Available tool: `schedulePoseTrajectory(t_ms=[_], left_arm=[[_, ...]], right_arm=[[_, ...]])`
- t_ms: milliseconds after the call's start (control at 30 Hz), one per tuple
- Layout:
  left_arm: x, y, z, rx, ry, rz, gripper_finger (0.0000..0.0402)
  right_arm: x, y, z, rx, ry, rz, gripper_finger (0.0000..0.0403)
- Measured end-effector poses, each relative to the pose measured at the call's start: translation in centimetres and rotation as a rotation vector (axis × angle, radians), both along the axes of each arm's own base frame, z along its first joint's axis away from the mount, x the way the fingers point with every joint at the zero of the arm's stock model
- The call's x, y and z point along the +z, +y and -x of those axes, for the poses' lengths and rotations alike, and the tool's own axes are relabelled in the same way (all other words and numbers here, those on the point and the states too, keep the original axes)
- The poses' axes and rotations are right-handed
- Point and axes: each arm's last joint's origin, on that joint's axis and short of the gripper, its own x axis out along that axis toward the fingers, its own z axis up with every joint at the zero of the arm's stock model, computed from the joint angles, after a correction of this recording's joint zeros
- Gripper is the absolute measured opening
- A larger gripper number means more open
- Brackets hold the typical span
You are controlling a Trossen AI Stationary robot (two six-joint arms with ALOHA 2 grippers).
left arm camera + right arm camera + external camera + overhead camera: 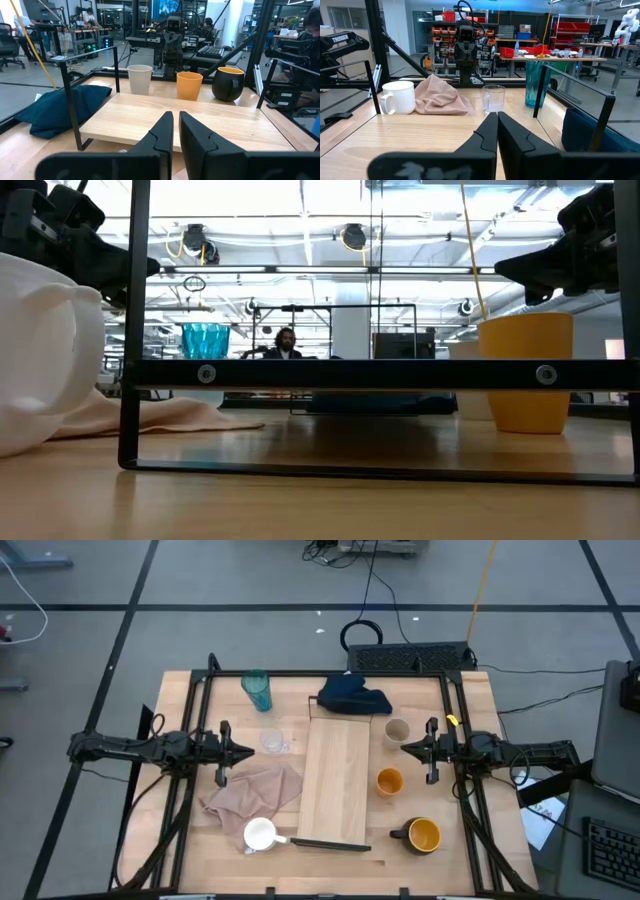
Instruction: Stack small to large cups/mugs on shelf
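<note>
The shelf (340,785), a pale wooden board raised on dark legs, stands mid-table. Left of it stand a teal tumbler (257,690), a tiny clear cup (272,742) and a white mug (260,834). To its right are a beige cup (397,730), an orange cup (389,781) and a dark yellow-lined mug (422,834). All rest upright on the tabletop. My left gripper (250,751) hovers level at the shelf's left side, shut with nothing held. My right gripper (405,748) hovers level at the shelf's right side, also shut and holding nothing.
A dark blue cloth (353,695) lies at the shelf's far end. A crumpled pinkish cloth (255,795) lies beside the white mug. Black frame rails (190,790) run along both table sides. A keyboard (410,657) sits beyond the far edge.
</note>
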Motion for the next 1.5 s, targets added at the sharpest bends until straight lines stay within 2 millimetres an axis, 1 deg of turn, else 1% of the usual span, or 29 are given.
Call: schedulePoseTrajectory(t_ms=[300,533,600,633,767,833,967,1067,1200,1367,1433,1500], left_arm=[[0.0,0.0,0.0,0.000,0.000,0.000,0.0033],[0.0,0.0,0.0,0.000,0.000,0.000,0.0033],[0.0,0.0,0.0,0.000,0.000,0.000,0.0033],[0.0,0.0,0.0,0.000,0.000,0.000,0.0033],[0.0,0.0,0.0,0.000,0.000,0.000,0.0033],[0.0,0.0,0.0,-0.001,0.000,0.000,0.0033],[0.0,0.0,0.0,0.000,0.000,0.000,0.0033],[0.0,0.0,0.0,0.000,0.000,0.000,0.0033],[0.0,0.0,0.0,0.000,-0.001,-0.004,0.0033],[0.1,0.1,0.0,0.024,-0.008,-0.065,0.0033],[0.5,0.1,0.0,0.032,-0.047,-0.037,0.0033],[1.1,0.1,0.1,0.022,-0.120,0.067,0.0033]], right_arm=[[0.1,0.0,0.0,0.000,-0.005,0.000,0.0000],[0.8,0.0,0.0,-0.002,-0.085,-0.017,0.0000],[1.1,0.0,0.1,0.003,-0.118,-0.069,0.0000],[1.3,0.0,0.1,0.008,-0.143,-0.124,0.0000],[2.3,0.0,0.3,0.056,-0.274,-0.436,0.0000],[2.7,-0.1,0.4,0.052,-0.326,-0.510,0.0000],[2.5,-0.2,0.4,-0.002,-0.324,-0.544,0.0000],[2.6,-0.2,0.4,0.010,-0.336,-0.615,0.0000],[3.1,-0.3,0.6,0.043,-0.400,-0.699,0.0000],[3.9,-0.3,1.0,0.061,-0.495,-0.691,0.0000],[3.9,-0.5,1.0,-0.006,-0.516,-0.686,0.0000],[4.0,-0.6,1.1,-0.045,-0.536,-0.694,0.0000]])
